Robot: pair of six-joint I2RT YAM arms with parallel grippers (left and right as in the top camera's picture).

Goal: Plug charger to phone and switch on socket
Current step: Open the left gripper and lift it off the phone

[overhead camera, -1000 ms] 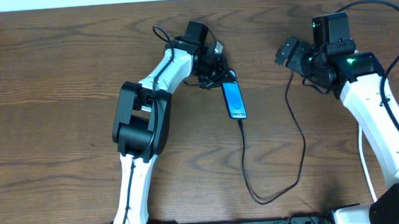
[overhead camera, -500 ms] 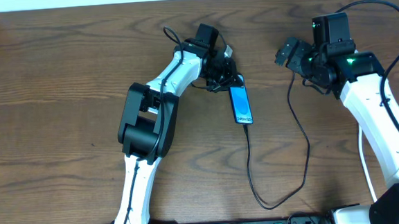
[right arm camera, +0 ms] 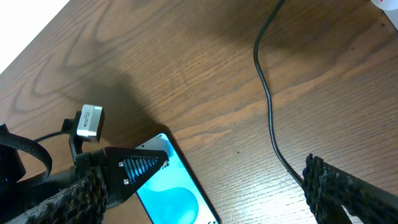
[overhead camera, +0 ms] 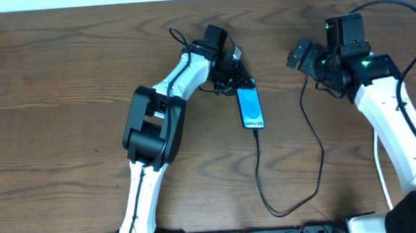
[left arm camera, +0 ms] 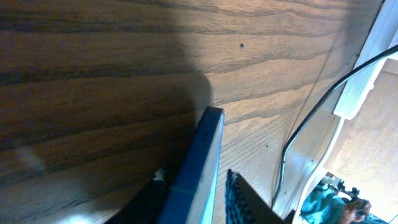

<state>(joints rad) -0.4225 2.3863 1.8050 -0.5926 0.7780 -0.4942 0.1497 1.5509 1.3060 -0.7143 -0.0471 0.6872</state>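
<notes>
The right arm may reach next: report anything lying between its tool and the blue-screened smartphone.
Nothing visible does. Bare wooden table separates the open right tool from the slim blue-screened smartphone. The thin black cable lies just beside that path; the left tool is letting go of the phone's cable-free end.

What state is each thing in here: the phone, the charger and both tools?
phone: screen lit, being released at its top end by the left tool.
charger: tip at the phone's bottom end, seemingly plugged in; cable slack on the table.
left tool: opening, letting go of phone.
right tool: open, empty.
</notes>
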